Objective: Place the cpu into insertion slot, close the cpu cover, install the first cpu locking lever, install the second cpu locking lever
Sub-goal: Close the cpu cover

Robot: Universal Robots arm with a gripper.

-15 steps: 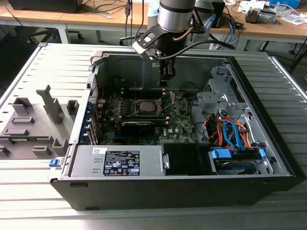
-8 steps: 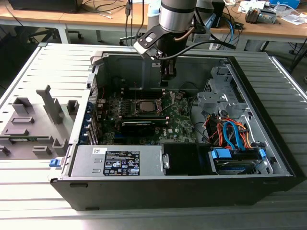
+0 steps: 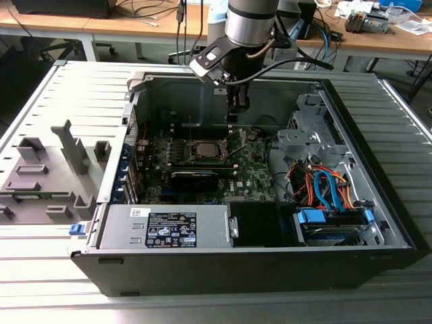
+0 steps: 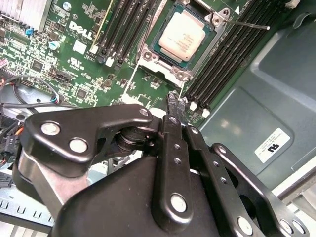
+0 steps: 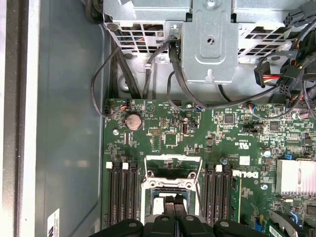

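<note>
The jaws are pressed together with nothing between them, poised above the green circuit board (image 4: 74, 59) beside one corner of the insertion slot (image 4: 148, 57). The cpu (image 4: 185, 29) lies flat inside that slot, silver top upward. A thin metal lever (image 4: 247, 22) sticks out from the slot over black memory sockets (image 4: 222, 64). In the exterior view, the arm (image 3: 251, 23) reaches down into an open computer case (image 3: 202, 270) on a slatted worktop (image 3: 40, 270).

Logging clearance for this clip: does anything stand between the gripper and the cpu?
Nothing visible does. In the second wrist view the gripper hangs beside the insertion slot, where the cpu lies with its top bare; a thin lever juts out on the far side.
</note>
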